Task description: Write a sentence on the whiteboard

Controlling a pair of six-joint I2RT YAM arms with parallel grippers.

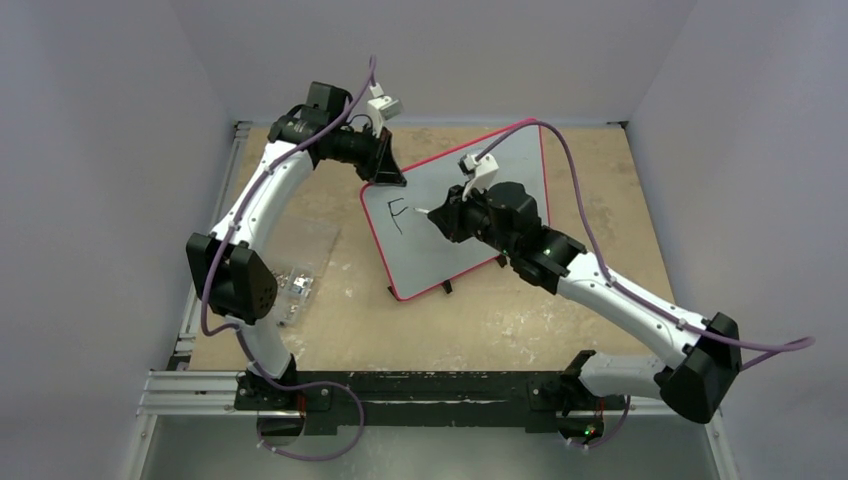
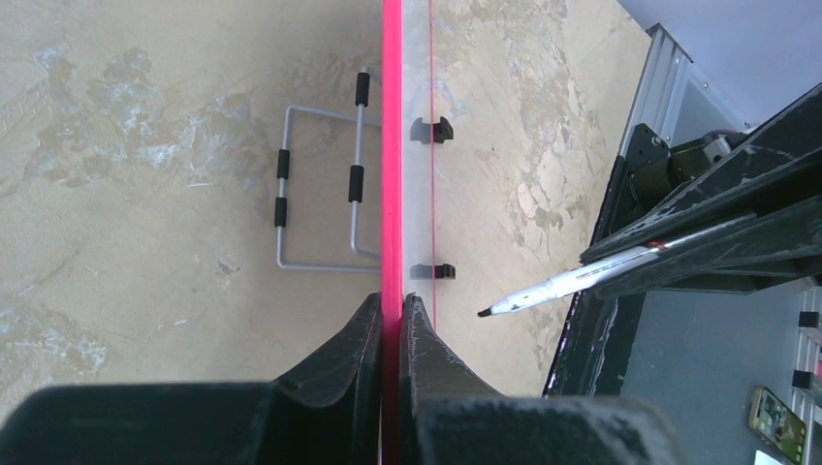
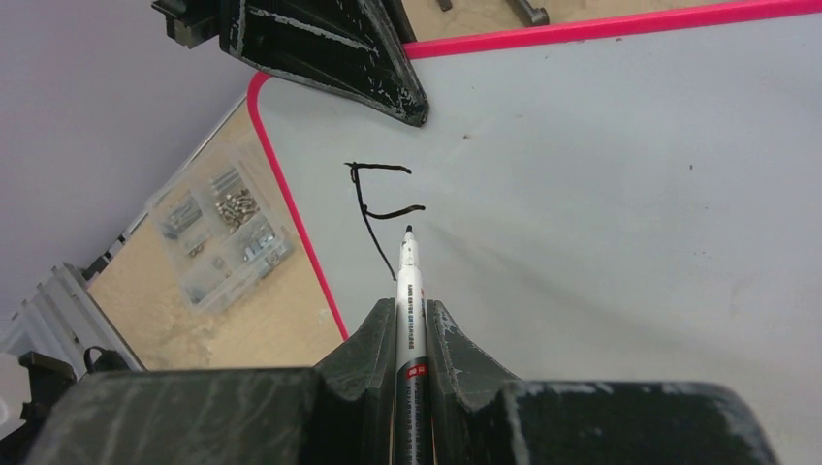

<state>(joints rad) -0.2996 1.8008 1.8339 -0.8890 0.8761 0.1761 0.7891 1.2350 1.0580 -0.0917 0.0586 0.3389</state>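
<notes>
From above, the whiteboard (image 1: 425, 262) is a glossy white rectangle with a thin red rim and rounded corners, standing mid-way across the mottled tan table (image 1: 600, 200). The left gripper (image 1: 390, 180), a matte black wedge, is clamped on the board's far left corner. The right gripper (image 1: 440, 215) sits in front of the board's face, closed on a slim white marker (image 1: 428, 212). The sentence (image 1: 398, 215) is only one black letter F, in the board's upper left part. A clear plastic box (image 1: 300, 280) of small metal parts lies on the table left of the board.

The left wrist view shows the board edge-on as a straight red line, pinched between two scuffed black fingers (image 2: 354, 349). On one side of the board a grey wire stand (image 2: 320, 189) with black sleeves lies flat. On the other side are two small black feet (image 2: 431, 129), and the marker's pointed black tip hangs just off the board's face.

In the right wrist view the marker's printed barrel, with a red band, lies gripped in the groove between the fingers. The F has thin, uneven strokes, and the tip is just beside its crossbar.
</notes>
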